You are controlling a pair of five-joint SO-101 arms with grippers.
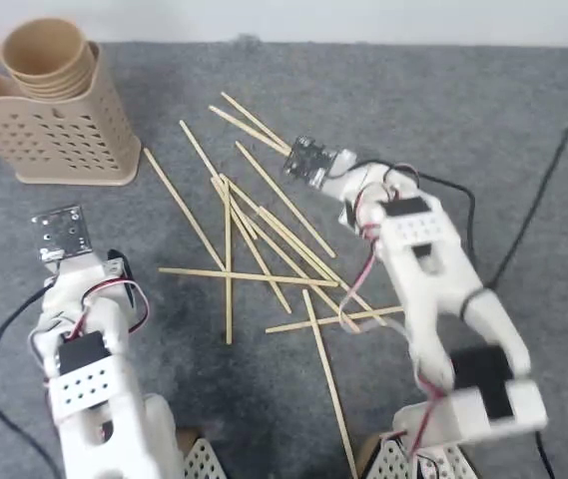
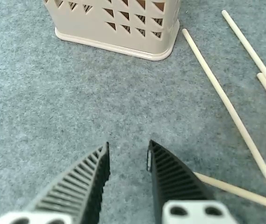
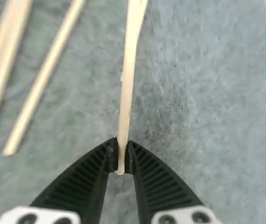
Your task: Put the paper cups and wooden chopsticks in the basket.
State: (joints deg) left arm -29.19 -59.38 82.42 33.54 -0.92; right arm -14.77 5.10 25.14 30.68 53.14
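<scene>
Ben: Right gripper (image 3: pixel 120 161) first. Its jaws are clenched on the very tip of one wooden chopstick (image 3: pixel 129 84), which runs straight out ahead of the fingers over the grey carpet (image 3: pixel 207 93).

Ana: And the left gripper (image 2: pixel 128 154)?

Ben: Spread apart with nothing between the jaws, low over the carpet and near the basket (image 2: pixel 123 28). From above, the basket sits at 10 o'clock with the paper cups (image 1: pixel 49 55) stacked inside it. The loose chopsticks (image 1: pixel 254 249) lie criss-crossed around the centre, one with its end right beside the basket.

Ana: How will that stick behave?

Ben: Light, stiff, thin and smooth, I'd judge. Pinched at its end, it will likely pivot or droop between the pads. A hold nearer the middle should carry it steadier. It probably has to go in end-first, beside the cups, or it may bridge the rim and roll off.
</scene>
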